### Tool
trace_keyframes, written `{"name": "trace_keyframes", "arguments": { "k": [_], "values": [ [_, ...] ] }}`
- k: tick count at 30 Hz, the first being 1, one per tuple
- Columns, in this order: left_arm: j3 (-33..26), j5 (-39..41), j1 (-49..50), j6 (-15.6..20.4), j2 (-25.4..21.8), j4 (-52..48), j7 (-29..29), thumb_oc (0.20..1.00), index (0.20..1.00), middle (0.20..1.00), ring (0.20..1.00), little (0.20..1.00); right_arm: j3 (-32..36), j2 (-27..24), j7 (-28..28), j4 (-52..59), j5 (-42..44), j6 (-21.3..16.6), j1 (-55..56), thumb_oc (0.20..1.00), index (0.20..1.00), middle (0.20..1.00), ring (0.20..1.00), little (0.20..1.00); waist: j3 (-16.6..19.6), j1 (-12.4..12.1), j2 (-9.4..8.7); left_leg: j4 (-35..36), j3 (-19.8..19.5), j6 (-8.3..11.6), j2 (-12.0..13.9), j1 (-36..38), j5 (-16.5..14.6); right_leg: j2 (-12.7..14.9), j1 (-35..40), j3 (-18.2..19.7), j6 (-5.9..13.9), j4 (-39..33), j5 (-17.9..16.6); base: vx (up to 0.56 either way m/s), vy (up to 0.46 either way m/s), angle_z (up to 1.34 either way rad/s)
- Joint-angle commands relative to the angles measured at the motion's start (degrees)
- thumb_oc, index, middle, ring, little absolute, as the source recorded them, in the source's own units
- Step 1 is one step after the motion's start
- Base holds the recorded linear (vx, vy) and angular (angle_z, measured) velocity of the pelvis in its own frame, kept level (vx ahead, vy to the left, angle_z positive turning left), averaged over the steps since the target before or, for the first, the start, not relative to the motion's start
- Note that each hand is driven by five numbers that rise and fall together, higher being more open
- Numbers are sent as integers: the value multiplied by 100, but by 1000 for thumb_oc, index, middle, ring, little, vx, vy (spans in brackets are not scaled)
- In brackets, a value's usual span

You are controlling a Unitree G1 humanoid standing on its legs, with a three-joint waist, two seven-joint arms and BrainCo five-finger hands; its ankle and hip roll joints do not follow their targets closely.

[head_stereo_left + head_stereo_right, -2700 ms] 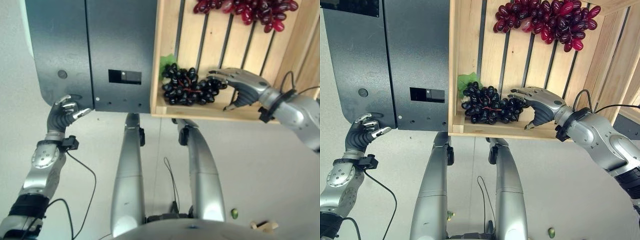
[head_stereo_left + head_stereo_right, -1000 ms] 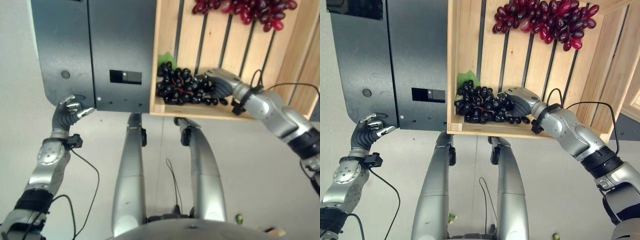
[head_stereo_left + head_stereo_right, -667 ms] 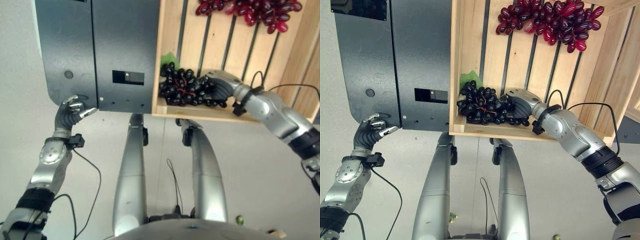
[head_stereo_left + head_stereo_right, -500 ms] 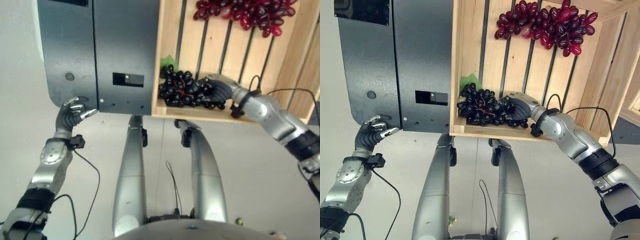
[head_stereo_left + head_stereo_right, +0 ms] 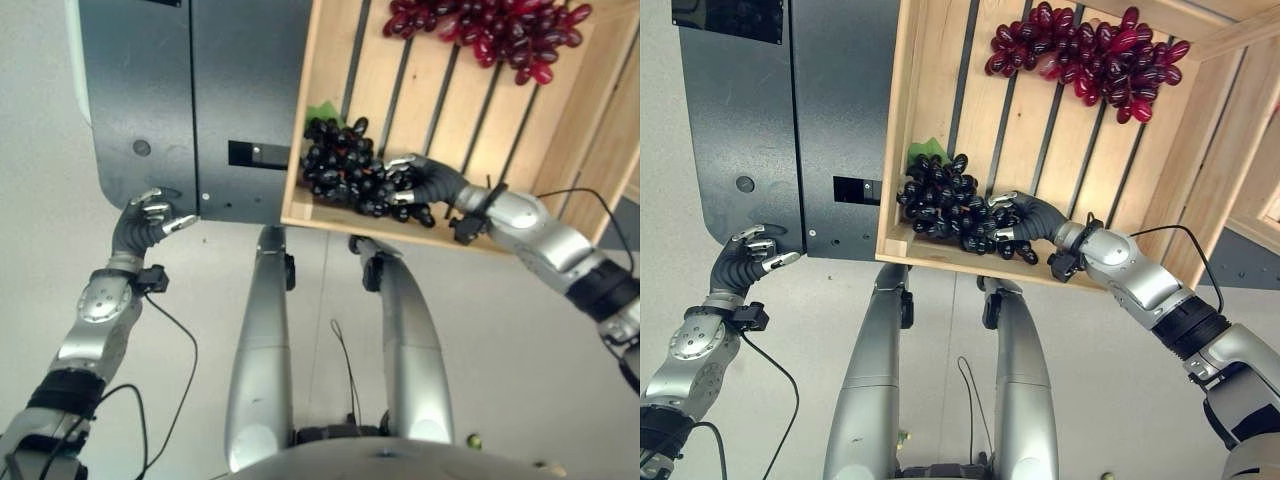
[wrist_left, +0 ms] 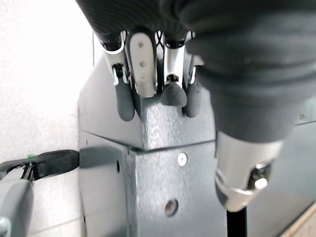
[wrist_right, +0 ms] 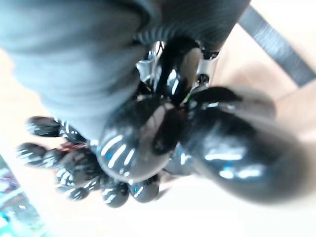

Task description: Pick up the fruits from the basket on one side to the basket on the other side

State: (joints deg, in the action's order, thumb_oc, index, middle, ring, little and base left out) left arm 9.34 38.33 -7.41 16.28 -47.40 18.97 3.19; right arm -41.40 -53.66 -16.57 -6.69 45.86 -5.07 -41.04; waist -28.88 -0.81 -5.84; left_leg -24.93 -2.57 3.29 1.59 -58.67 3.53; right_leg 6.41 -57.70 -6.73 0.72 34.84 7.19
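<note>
A bunch of black grapes point(image 5: 945, 200) lies in the near left corner of a wooden crate point(image 5: 930, 60), beside a green leaf point(image 5: 925, 153). My right hand point(image 5: 1025, 220) reaches in from the right, and its fingers are curled round the bunch's right end. Up close, the glossy black grapes point(image 7: 128, 143) press against the hand. A bunch of red grapes point(image 5: 1085, 50) lies at the crate's far side. My left hand point(image 5: 145, 222) rests with open fingers point(image 6: 143, 64) on the near corner of a dark grey table point(image 5: 200, 100) and holds nothing.
The dark grey table runs on under the crate, which stands on it. The crate's wooden walls point(image 5: 1200, 150) rise on its right side. A small green fruit point(image 5: 472, 440) lies on the pale floor below.
My right hand has moved left from beside the black grapes and curled round them; the bunch shifted slightly left. The camera has moved a little. The left hand stayed put.
</note>
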Motion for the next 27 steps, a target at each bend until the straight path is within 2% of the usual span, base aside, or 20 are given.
{"name": "trace_keyframes", "arguments": {
  "k": [1, 7, 8, 9, 10, 12, 13, 20, 27],
  "values": [
    [129, 61, -211, 126, 229, -219, -285, 1000, 1000, 1000, 1000, 1000, -237, -141, -610, 1038, 793, -169, 166, 200, 200, 200, 200, 200, -91, 150, 126, -155, -176, 207, 147, 360, -471, 190, 304, 138, 610, -346, -233, 0, 0, 0],
    [117, 112, -82, 106, 263, -237, -447, 1000, 1000, 1000, 1000, 1000, -58, -231, -764, 1342, 1358, -179, 331, 200, 200, 200, 200, 200, -91, 118, 135, 22, -149, 225, 146, 896, -442, 229, 879, 83, 644, -556, -266, -14, 1, 0],
    [81, 108, -152, 99, 285, -234, -471, 1000, 1000, 1000, 1000, 1000, 66, -223, -797, 1375, 1450, -166, 313, 200, 200, 200, 200, 200, -91, 102, 150, 222, -143, 211, 155, 860, -195, 221, 847, 60, 625, -723, -486, -6, -1, 5],
    [112, 110, -58, 100, 295, -230, -472, 1000, 1000, 1000, 1000, 1000, 25, -206, -798, 1375, 1451, -167, 394, 200, 200, 200, 200, 200, -91, 106, 144, 155, -149, 229, 151, 1048, -409, 230, 1025, 78, 659, -641, -282, -71, 5, 5],
    [68, 97, -129, 97, 318, -239, -490, 1000, 1000, 1000, 1000, 1000, 153, -196, -826, 1403, 1510, -159, 399, 200, 200, 200, 200, 200, -91, 94, 164, 296, -143, 213, 147, 983, -163, 228, 966, 36, 634, -761, -498, 3, -13, 5],
    [45, 97, -54, 68, 410, -218, -542, 1000, 1000, 1000, 1000, 1000, 271, -132, -859, 1440, 1559, -130, 596, 200, 200, 200, 200, 200, -91, 76, 196, 446, -142, 216, 137, 1226, -109, 242, 1207, 3, 649, -800, -489, -26, -15, 6],
    [12, 49, 68, 16, 561, -125, -610, 1000, 1000, 1000, 1000, 1000, 472, -14, -878, 1417, 1603, -108, 813, 200, 200, 200, 200, 200, -91, 33, 252, 652, -177, 222, 123, 1570, -48, 270, 1554, -59, 669, -870, -464, 13, -16, 11],
    [-35, -33, 324, -62, 917, 121, -703, 1000, 1000, 1000, 1000, 1000, 772, 173, -889, 1349, 1742, -95, 1049, 200, 200, 200, 200, 200, -91, 6, 297, 785, -213, 204, 95, 2059, -59, 309, 2045, -127, 685, -989, -435, 11, -6, 6],
    [-29, -133, 369, -116, 1263, 447, -739, 1000, 1000, 1000, 1000, 1000, 1013, 564, -862, 1209, 1953, -80, 1197, 200, 200, 200, 200, 200, -91, 13, 324, 870, -208, 190, 106, 2441, -88, 308, 2424, -114, 685, -1141, -443, 1, 1, 1]
  ]
}}
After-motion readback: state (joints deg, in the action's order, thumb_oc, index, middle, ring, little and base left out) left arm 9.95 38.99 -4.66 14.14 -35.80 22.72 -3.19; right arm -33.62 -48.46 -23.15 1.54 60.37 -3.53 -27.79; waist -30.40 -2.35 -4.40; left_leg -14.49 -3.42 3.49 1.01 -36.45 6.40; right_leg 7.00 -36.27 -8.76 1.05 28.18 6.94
